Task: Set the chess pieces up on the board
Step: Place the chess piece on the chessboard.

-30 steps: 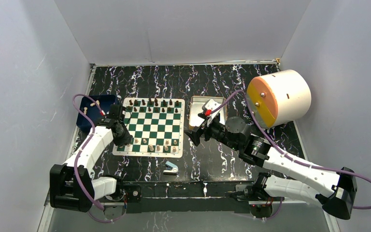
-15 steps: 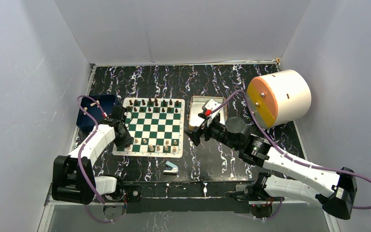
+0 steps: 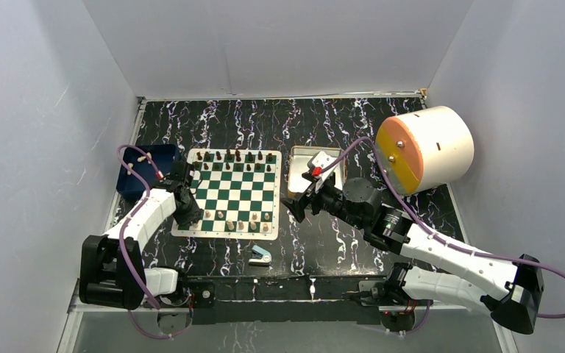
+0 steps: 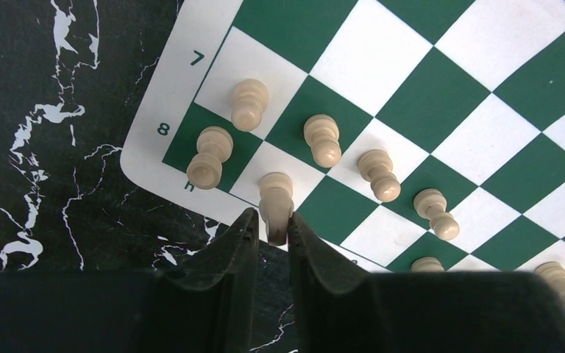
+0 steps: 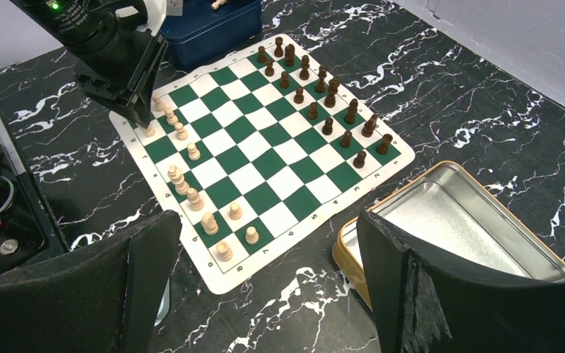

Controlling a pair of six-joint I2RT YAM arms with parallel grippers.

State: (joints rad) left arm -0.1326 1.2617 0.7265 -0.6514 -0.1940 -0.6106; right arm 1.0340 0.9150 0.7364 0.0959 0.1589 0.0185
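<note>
The green and white board (image 3: pixel 237 193) lies at centre left. Dark chess pieces (image 3: pixel 235 157) fill its far rows, and pale ones (image 3: pixel 243 220) stand along the near rows. My left gripper (image 4: pixel 271 224) hangs over the near-left corner of the board (image 4: pixel 412 73), opening around the top of a pale piece (image 4: pixel 276 202). That piece's base sits on a white edge square next to the corner. Other pale pieces (image 4: pixel 322 138) stand around it. My right gripper (image 5: pixel 265 287) is open and holds nothing, above the table between the board (image 5: pixel 265 158) and the silver tin (image 5: pixel 456 220).
A dark blue tray (image 3: pixel 136 176) with a few pale pieces lies left of the board. The silver tin (image 3: pixel 316 173) sits to its right, and a blue-and-white stapler-like object (image 3: pixel 260 255) in front of it. A large white cylinder (image 3: pixel 423 147) stands at the right.
My left arm has shifted slightly at the board's near-left corner, its gripper now opening around the pale piece. The right arm has not moved.
</note>
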